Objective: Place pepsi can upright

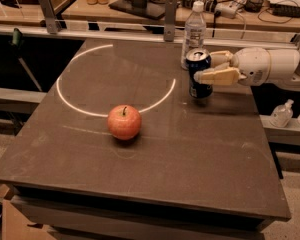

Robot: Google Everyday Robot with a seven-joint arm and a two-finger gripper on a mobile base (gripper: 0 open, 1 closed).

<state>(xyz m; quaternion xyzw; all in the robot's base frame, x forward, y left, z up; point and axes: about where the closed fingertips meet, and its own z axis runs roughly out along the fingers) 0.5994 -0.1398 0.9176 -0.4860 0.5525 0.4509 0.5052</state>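
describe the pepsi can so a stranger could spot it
On the dark table, look at the far right side, beside the clear water bottle. The pepsi can stands upright there, between the gripper's fingers. Unlike the bottle, it is short, dark blue metal.

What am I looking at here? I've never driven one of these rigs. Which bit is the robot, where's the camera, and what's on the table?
There is only one camera view. It looks down on a dark table from its near edge, and where the camera is mounted can't be told. The white arm coming in from the right of the picture is the robot's single arm, ending in a two-finger gripper. Its fingers are opening on either side of the pepsi can, which is upright with its base apparently on the table. Just behind the can stands a clear water bottle. A red apple rests nearer the middle, apart from both.
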